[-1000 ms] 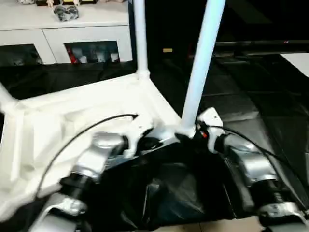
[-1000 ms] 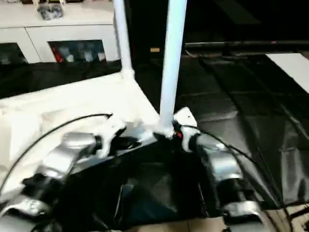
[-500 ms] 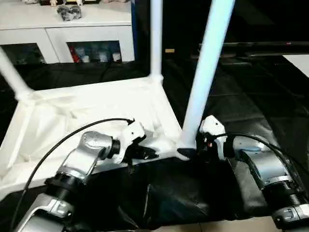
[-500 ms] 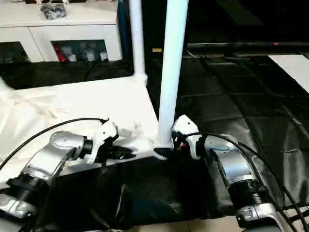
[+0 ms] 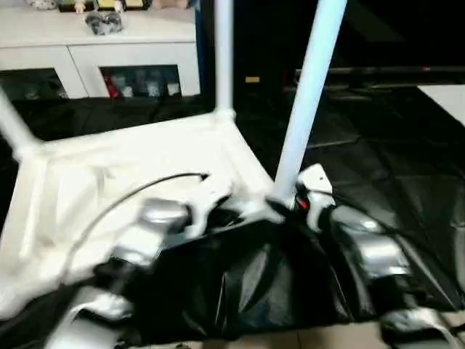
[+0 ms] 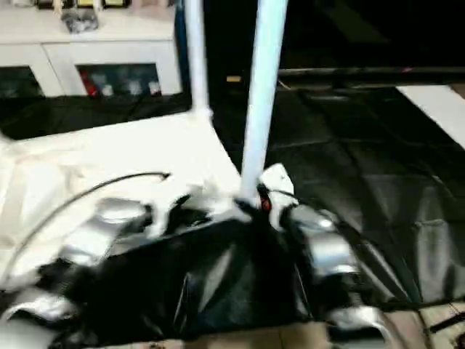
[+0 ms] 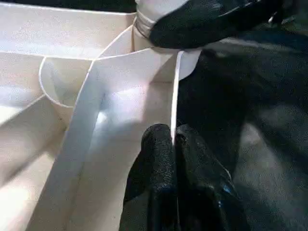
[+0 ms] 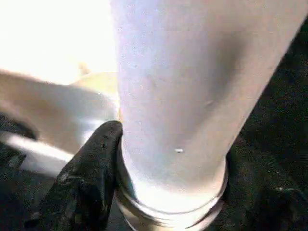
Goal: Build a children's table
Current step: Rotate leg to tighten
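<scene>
The children's table lies upside down: its white tabletop (image 5: 131,167) rests with the ribbed underside up on a black-draped table. Three white legs stand in corner sockets: near right (image 5: 305,102), far (image 5: 223,51) and far left (image 5: 13,127). My left gripper (image 7: 173,144) is shut on the thin rim wall of the tabletop, close to the near right corner. My right gripper (image 5: 287,203) sits at the foot of the near right leg (image 8: 173,96), with one black finger (image 8: 91,178) against its collar and the other on the opposite side.
A white cabinet (image 5: 109,43) with glass doors stands behind the work at the back left. Black cloth (image 5: 378,145) covers the big table to the right, and it bunches up in front of my forearms. A white sheet (image 5: 447,98) lies at the far right edge.
My right gripper's fingers have closed in around the foot of the near right leg. The left gripper keeps its hold on the rim. The head views have shifted slightly.
</scene>
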